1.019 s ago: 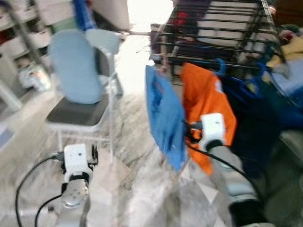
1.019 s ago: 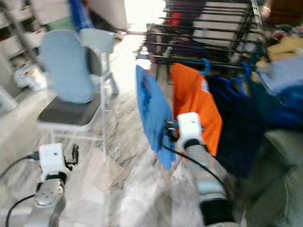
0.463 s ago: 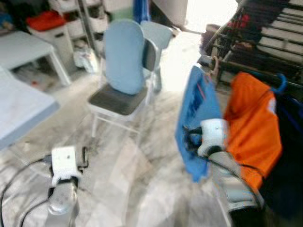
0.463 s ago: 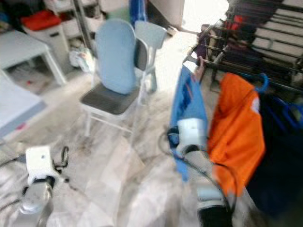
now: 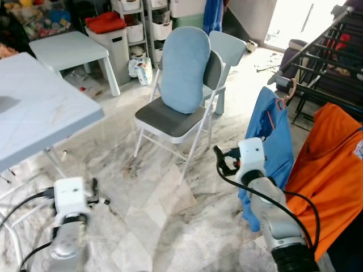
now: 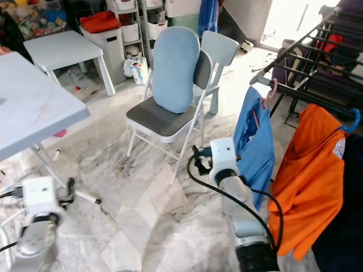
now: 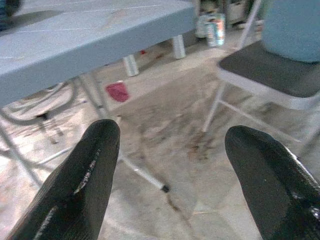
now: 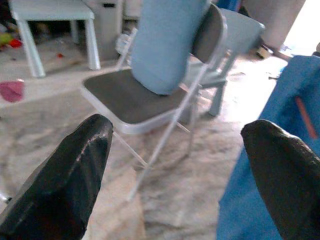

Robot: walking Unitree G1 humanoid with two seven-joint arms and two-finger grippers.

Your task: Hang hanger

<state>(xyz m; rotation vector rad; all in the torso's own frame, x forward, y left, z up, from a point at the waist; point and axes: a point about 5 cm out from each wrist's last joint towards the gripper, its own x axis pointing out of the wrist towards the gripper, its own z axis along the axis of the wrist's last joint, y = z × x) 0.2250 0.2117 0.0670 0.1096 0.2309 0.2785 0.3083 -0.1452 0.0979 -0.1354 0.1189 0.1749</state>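
Marble-patterned grey floor tiles (image 5: 170, 226) run through a cluttered room. A folding metal chair with a dark seat (image 5: 176, 116) stands mid-floor, a pale blue oval cushion (image 5: 183, 68) propped upright against its back, and a second light blue chair (image 5: 229, 48) just behind it. A large grey-blue table (image 5: 34, 119) fills the robot's left side; a small pale blue plastic table (image 5: 71, 51) stands farther back.

White storage bins on a shelving rack (image 5: 136, 28) line the far wall, one topped with folded red cloth (image 5: 105, 21).

On the right, a black metal drying rack (image 6: 317, 62) carries the blue garment on its pinkish hanger (image 6: 253, 141), hooked over the rack's end rail, beside an orange garment on a blue hanger (image 6: 309, 170).

The right gripper (image 8: 175, 165) floats with fingers wide apart, empty, next to the blue garment. The left gripper (image 7: 170, 170) hangs low near the big table, fingers also spread.

Compared with a second ago, the camera has swung left, and the right gripper, then at the blue cloth, is now clear of it.
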